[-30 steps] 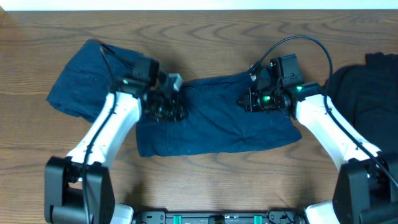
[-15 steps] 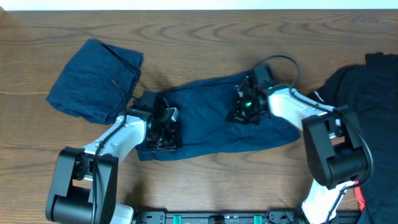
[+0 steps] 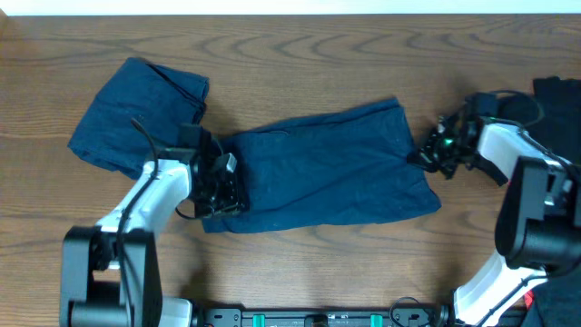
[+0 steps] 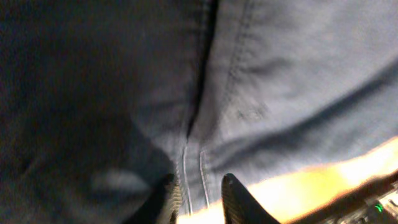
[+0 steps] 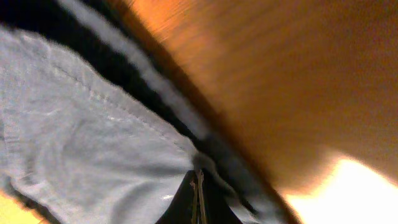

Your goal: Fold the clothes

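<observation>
While the left pincer (image 3: 222, 186) sits on one end of the spread navy shorts (image 3: 318, 168), the right pincer (image 3: 427, 156) is at their far end on the bench (image 3: 363, 54), and a folded pair (image 3: 136, 113) lies just beyond the left pincer. From the left wrist, its fingers (image 4: 239, 199) stand narrowly apart with a stitched seam between them, and I cannot tell whether they grip it. From the right wrist, the pincer is pressed fully closed, with the fabric's edge right at its tips.

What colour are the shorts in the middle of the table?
The shorts are plain dark navy blue, clearest in the overhead view.
</observation>
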Robot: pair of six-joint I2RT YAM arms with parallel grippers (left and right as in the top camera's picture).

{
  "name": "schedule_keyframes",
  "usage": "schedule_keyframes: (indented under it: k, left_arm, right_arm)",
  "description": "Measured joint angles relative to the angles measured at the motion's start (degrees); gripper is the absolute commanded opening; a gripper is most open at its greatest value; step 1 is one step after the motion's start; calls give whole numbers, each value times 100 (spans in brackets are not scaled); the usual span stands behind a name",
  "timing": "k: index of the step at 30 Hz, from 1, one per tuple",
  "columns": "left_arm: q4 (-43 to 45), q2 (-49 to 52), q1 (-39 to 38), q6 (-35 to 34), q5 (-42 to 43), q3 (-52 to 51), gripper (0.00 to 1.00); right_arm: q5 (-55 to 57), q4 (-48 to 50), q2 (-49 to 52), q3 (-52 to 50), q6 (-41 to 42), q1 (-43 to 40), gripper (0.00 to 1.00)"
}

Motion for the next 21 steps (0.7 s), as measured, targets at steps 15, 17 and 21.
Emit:
schedule_keyframes:
  k: [15, 17, 21]
  left_arm:
    - [-863, -1117, 706, -79, -745, 966, 98]
    - [-785, -909, 977, -83, -793, 907, 98]
    - [-557, -306, 1460, 92, -675, 787, 98]
  right_arm:
    - [555, -369, -2446, -39, -931, 1698, 30]
    - [879, -424, -2188, -42, -872, 2146, 22]
    - [1290, -404, -1539, -42, -708, 2691, 1]
